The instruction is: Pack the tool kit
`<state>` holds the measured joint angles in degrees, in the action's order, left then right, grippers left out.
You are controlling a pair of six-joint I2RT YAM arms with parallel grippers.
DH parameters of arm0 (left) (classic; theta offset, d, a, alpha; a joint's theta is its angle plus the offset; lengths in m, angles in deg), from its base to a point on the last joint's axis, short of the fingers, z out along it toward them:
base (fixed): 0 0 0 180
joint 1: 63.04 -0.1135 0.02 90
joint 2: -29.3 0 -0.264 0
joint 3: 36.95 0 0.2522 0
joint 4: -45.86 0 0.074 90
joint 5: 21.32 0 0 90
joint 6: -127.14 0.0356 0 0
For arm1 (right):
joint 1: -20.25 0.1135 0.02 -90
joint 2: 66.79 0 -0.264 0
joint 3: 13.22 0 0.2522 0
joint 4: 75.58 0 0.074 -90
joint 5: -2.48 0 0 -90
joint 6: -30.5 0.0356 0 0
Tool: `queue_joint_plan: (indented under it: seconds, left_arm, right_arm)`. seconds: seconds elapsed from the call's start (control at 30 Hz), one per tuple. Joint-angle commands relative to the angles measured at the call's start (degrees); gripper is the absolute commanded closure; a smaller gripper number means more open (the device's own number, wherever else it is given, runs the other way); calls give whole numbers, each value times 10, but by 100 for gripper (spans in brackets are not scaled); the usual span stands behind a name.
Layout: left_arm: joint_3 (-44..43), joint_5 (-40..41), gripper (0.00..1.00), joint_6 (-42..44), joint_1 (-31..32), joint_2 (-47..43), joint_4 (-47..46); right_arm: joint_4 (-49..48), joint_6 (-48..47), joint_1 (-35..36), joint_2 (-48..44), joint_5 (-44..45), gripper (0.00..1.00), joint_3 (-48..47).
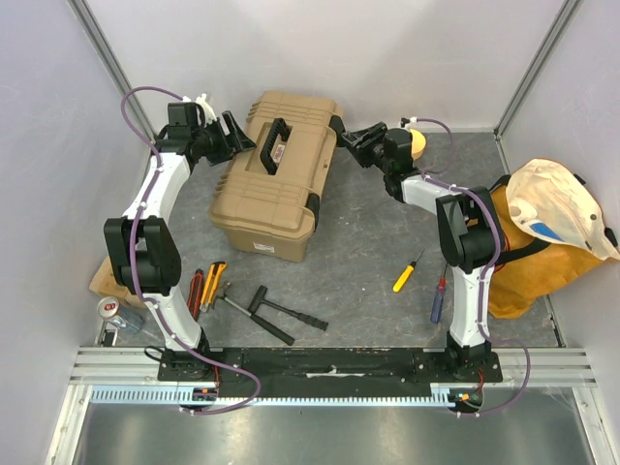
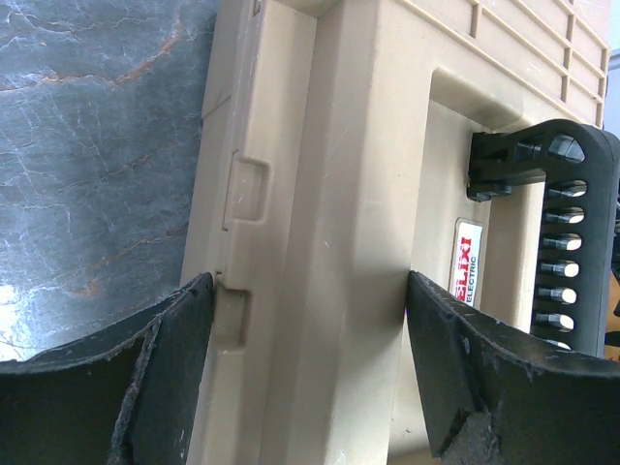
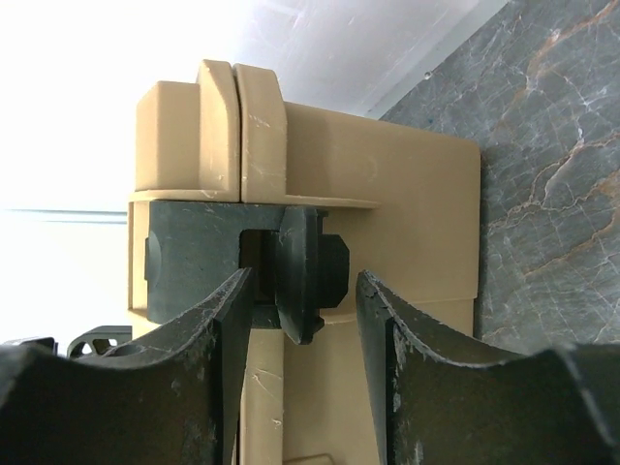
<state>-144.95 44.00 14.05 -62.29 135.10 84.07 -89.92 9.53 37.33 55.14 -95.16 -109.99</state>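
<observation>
The left tool stands wide, its jaws straddling the ridged left edge of the toolbox; I cannot tell whether they touch the plastic. The right tool is partly spread, one jaw on either side of the black latch on the box's right end, not clamped on it. The toolbox sits shut in the middle of the counter, its handle standing up. It looks stiff, smooth and bulky rather than fragile. The latch seems the place to pull, the lid edge the place to lift. Light, slim hand tools lie loose near the arm bases.
</observation>
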Motion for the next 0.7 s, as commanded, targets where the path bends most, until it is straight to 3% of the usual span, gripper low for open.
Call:
queue_joint_plan:
  seconds: [0.0, 0.17, 0.3, 0.53, 0.67]
  left_arm:
    - [-9, 23, 25, -6, 12, -12, 17]
    - [-8, 29, 26, -6, 12, -12, 19]
    - [-8, 31, 27, -5, 12, -11, 22]
    - [-8, 33, 27, -5, 12, -12, 24]
    - [-9, 33, 27, -4, 13, -12, 24]
  right_arm:
    - [-32, -34, 12, -50, -4, 45, 1]
    - [-44, -49, 15, -65, 6, 39, 12]
    - [-113, -65, 22, -75, 1, 36, 33]
    - [-100, -75, 23, -77, 3, 34, 23]
    - [-72, -94, 27, -79, 12, 23, 15]
